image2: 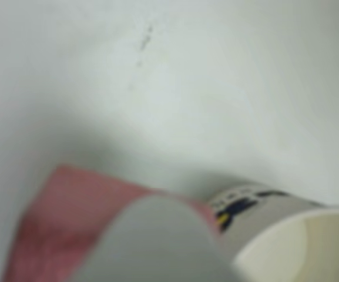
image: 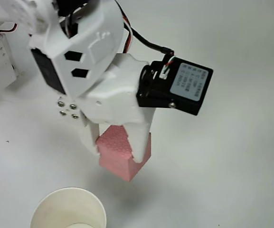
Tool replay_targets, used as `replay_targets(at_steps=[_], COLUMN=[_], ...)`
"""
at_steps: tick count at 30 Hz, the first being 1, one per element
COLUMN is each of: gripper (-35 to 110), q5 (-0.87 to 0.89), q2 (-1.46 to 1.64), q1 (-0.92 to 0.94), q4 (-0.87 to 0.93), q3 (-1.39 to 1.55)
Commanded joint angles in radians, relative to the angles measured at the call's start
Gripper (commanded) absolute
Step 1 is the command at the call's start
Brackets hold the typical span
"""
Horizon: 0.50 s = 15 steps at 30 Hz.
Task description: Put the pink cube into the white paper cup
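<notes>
**The pincer holds the pink cube near the cup**

In the overhead view, the white pincer points down and pinches the pink cube between its two fingers. One finger presses on the cube's left side. The other finger is bigger and covers part of the cube's top and right side. The fingers are only as far apart as the cube is wide. The cube casts a soft shadow on the white table below it, so it looks lifted off the table, but I cannot be sure.

The cube is a small block with flat sides and a bumpy, dotted skin, like foam. The pincer is smooth white plastic. A black box with a blue label sits on its right side, and a black wire runs to it.

The white paper cup stands at the bottom edge, down and to the left of the cube, apart from it. Its mouth is round with a thin rim, and the inside is plain cream.

The wrist view is blurry. It shows the pink cube at the bottom left, behind a grey finger. The cup is at the bottom right, with dark print on its outside.
</notes>
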Motion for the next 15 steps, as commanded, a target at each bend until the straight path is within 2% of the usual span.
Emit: replay_targets(at_steps=[1, 15], gripper=[12, 13], q5=[-0.025, -0.074], q2=[0.160, 0.129], q1=[0.052, 0.192], q4=[0.014, 0.012], q3=[0.006, 0.008])
